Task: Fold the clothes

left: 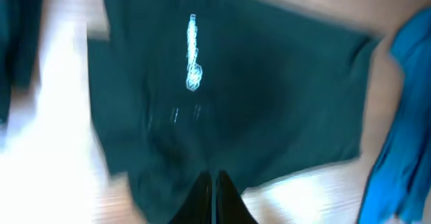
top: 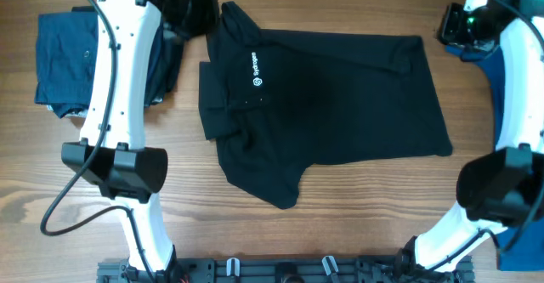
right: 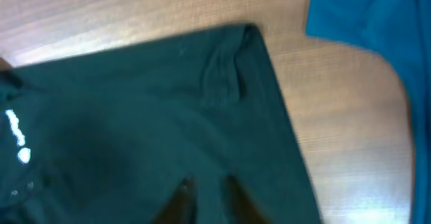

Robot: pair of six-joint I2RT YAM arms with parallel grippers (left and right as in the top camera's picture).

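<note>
Black fabric filled the centre of the scene. The short-sleeved collared shirt (top: 340, 96) lay spread front-up on the wooden table (top: 357, 232), with its collar toward the left arm's side and its hem toward the right arm's side. The small white chest logo (top: 256, 69) sat near the collar. One sleeve pointed toward the near edge of the table, and the other reached the far edge beside the left gripper (left: 213, 183). The body of the shirt was mostly flat, with slight rumpling at the collar and at the far hem corner.

A stack of navy garments (top: 68, 62) rested on the table just beyond the left arm, apart from the shirt. Bright blue cloth (right: 363, 49) lay at the right-hand edge, beyond the shirt's hem corner and not touching it.

In the left wrist view, which was blurred, the left gripper hung above the collar end of the shirt. Its jaws were pressed together and no cloth was caught between them.

In the right wrist view, the right gripper (right: 207, 187) hung over the hem end. A narrow gap showed between its two fingers (right: 178, 204), with shirt fabric visible through it below, and nothing was pinched.
</note>
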